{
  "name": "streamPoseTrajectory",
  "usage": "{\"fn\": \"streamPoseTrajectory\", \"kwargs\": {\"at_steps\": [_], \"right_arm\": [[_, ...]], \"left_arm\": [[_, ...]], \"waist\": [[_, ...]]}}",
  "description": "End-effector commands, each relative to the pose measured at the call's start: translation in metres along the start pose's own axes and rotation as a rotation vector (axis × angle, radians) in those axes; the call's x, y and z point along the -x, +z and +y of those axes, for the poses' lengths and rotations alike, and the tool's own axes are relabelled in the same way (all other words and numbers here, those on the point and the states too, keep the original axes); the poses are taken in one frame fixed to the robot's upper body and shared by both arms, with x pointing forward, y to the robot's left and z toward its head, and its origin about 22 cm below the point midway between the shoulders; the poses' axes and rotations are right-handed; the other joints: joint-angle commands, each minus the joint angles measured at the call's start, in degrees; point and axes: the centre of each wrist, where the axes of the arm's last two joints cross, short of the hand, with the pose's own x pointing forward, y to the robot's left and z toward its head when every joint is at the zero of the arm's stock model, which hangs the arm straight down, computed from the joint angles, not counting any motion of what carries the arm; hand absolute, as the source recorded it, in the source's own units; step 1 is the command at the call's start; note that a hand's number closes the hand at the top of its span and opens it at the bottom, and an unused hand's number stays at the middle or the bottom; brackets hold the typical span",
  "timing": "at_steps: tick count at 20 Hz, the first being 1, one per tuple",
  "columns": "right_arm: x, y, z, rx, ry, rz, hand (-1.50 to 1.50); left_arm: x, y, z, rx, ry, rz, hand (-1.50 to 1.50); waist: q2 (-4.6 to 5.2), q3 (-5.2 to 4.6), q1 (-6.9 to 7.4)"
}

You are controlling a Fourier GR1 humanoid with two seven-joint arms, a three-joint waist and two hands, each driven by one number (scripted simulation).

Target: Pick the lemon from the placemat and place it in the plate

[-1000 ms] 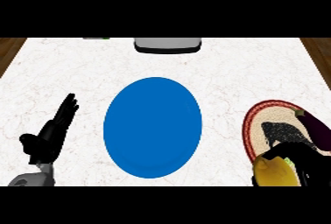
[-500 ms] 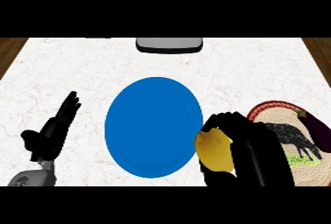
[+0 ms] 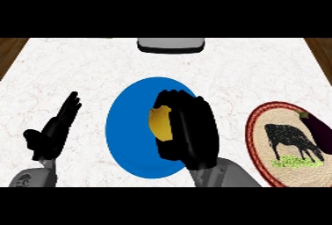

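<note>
- Step in hand: we judge this to be the placing step. Our right hand (image 3: 191, 132) carries the lemon (image 3: 159, 124) over the blue plate (image 3: 130, 132); whether the fruit touches the plate or hangs above it, we cannot tell from the head view.
- Right hand, state: fingers and thumb are curled round the lemon, so the hand is closed on it. The hand covers most of the fruit; only a yellow strip shows.
- Lemon, position relative to the hand: it shows at 9 o'clock of the palm, tucked between the fingertips at 12 o'clock and the thumb at 6 o'clock.
- Lemon, position relative to the plate: it sits over the plate, near the plate's centre and inside the rim.
- Next move, as we judge it: lower the lemon onto the plate if it is not yet down, uncurl the fingers to release it, then draw the hand back toward 6 o'clock without nudging the fruit. A lemon is rounded and may roll, so a release near the plate's middle seems safer than one by the rim.
- Placemat (image 3: 259, 145): round, woven, red-rimmed, with a cow picture, lying at 3 o'clock of the plate and apart from it. An eggplant (image 3: 318, 134) rests on its right part.
- Left hand (image 3: 55, 132): rests open, fingers straight and pointing toward 1 o'clock, at 9 o'clock of the plate, touching nothing.
- Counter (image 3: 240, 70): white marble top. A grey object (image 3: 170, 44) stands at its far edge, at 12 o'clock; we cannot identify it.
</note>
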Motion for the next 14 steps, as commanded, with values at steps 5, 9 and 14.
{"fn": "streamPoseTrajectory", "kwargs": {"at_steps": [5, 9, 14], "right_arm": [[-0.003, -0.03, 0.037, 0.074, -0.192, 0.136, 1.5], [0.009, -0.043, 0.07, 0.06, -0.145, 0.219, -1.5], [0.011, -0.041, 0.086, 0.071, -0.262, 0.277, -1.5]], "left_arm": [[0.004, 0.0, -0.002, 0.006, 0.002, -0.02, 0.0], [-0.011, 0.005, -0.008, 0.002, -0.005, 0.008, 0.0], [-0.013, -0.002, -0.018, -0.004, -0.001, -0.004, 0.0]], "waist": [[0.11, 0.02, 0.36], [0.01, 0.04, 0.49], [0.15, 0.04, 0.68]]}}
